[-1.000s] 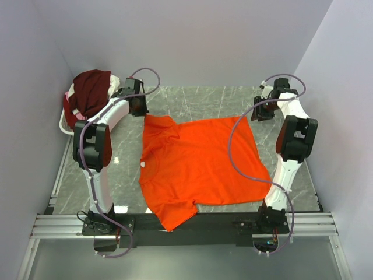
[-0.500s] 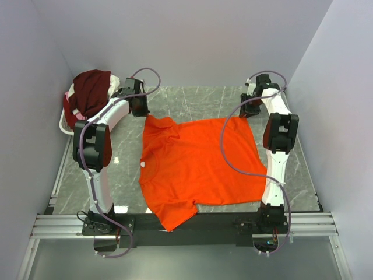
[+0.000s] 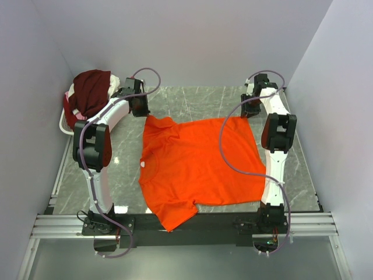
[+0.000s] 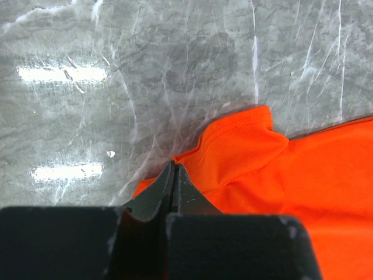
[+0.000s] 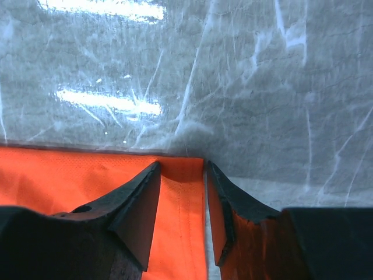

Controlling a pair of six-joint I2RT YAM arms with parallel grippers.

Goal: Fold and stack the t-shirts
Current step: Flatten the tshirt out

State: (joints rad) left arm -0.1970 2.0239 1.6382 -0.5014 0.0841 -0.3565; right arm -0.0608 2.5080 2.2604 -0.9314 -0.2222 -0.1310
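at the far edge of the orange t-shirt (image 3: pixel 198 166), my right pincer (image 5: pixel 182 174) sits spread astride the hem (image 5: pixel 70 158), left pincer (image 4: pixel 175 175) pinching the sleeve (image 4: pixel 239 140); a shallow bite could slip.

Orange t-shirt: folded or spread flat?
Spread flat: the orange t-shirt lies open on the table, both sleeves and collar showing, no fold across the body.

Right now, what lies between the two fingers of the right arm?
A corner of the orange t-shirt lies between the right fingers, which stand apart; the right wrist view shows it.
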